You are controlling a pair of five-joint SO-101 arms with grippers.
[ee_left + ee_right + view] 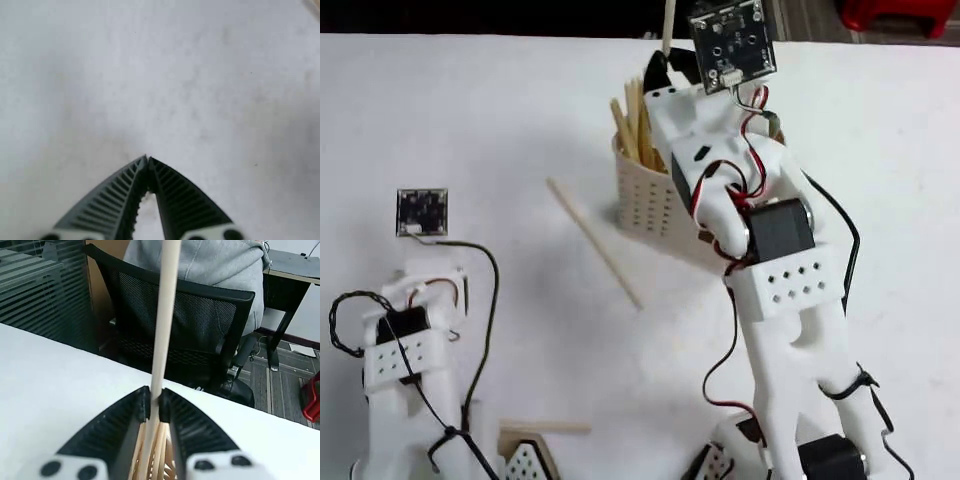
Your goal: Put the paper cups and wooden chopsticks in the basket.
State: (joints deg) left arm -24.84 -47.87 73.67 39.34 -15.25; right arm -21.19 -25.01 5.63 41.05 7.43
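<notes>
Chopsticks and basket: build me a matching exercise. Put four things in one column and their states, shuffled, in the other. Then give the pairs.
Things
1. basket
2. loose chopstick
3. left pincer
4. right pincer

States
A. shut on an upright chopstick
B. lying flat on the table, beside the basket
C. shut, gripping nothing
D. standing, with several chopsticks inside

Pairs: 1-D, 2-B, 3-C, 4-A
</notes>
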